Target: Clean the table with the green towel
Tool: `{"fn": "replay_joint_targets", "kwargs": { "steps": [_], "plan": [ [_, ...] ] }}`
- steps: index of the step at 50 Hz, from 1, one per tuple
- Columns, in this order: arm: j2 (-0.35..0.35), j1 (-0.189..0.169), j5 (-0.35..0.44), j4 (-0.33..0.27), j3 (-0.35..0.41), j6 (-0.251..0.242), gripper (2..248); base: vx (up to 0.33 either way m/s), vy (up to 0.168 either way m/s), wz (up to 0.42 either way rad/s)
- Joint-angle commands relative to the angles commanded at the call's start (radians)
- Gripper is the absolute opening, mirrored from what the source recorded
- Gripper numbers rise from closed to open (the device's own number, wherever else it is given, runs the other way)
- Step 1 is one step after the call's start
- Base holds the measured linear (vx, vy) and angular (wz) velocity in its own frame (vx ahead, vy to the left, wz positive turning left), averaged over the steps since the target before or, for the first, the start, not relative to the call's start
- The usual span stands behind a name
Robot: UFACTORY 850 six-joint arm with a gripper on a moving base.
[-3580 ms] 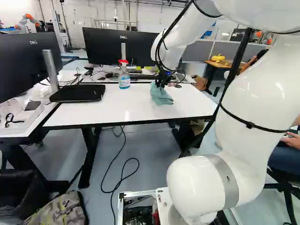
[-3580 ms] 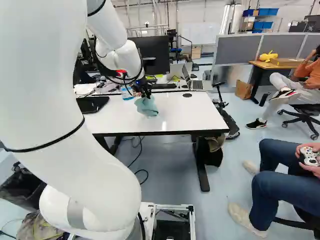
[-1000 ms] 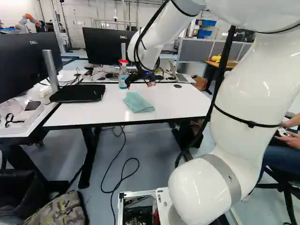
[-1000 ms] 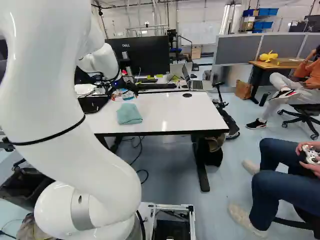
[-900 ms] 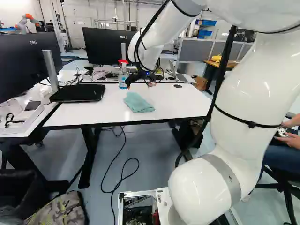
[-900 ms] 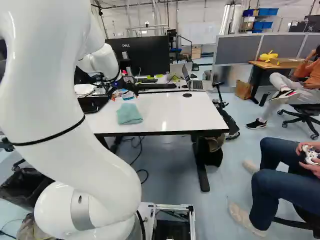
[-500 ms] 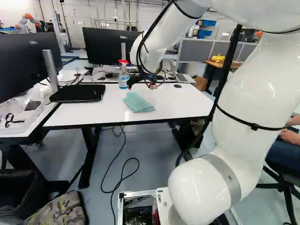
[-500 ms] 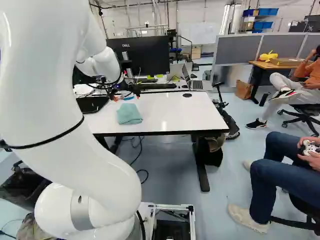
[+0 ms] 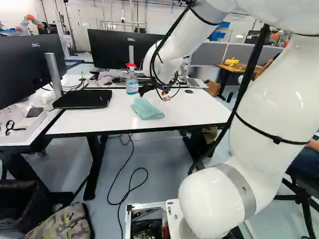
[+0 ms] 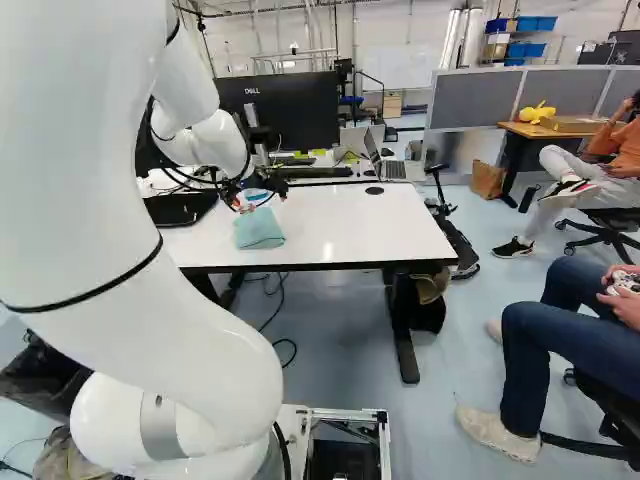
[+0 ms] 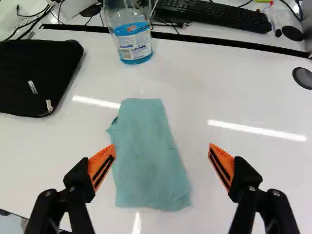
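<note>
Down and a little toward the right of both base views, the robot's gripper (image 9: 153, 95) has shifted since the last frame, while the towel and the base have stayed where they were; in the oldest frame the towel was in the gripper's hold. At the far left of the left base view stands a black monitor (image 9: 22, 67) on a silver stand. Next comes a flat black laptop sleeve (image 9: 82, 99), lying on the white table (image 9: 89, 122). To its right, a spray bottle (image 9: 132, 85) with a red head and blue liquid stands upright near the table's far edge. Then comes the teal-green towel (image 9: 146, 108), folded and lying flat on the white tabletop. In the wrist view the gripper (image 11: 163, 147) has its two fingers spread wide, with orange pads (image 11: 101, 163) well apart and nothing held. The towel shows between them, closer to the finger on the sleeve's side. Beyond the bottle and rightward lies a black keyboard (image 11: 214, 14). Farther right, a round black disc (image 9: 189, 91) sits in the tabletop, with an open laptop (image 10: 393, 168) behind it.
</note>
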Motion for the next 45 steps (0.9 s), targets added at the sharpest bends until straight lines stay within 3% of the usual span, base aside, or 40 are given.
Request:
{"fn": "replay_joint_targets", "kwargs": {
  "steps": [45],
  "plan": [
    [0.149,-0.1,0.454,-0.002,0.351,0.0,247,0.0,0.0,0.0]
  ]
}}
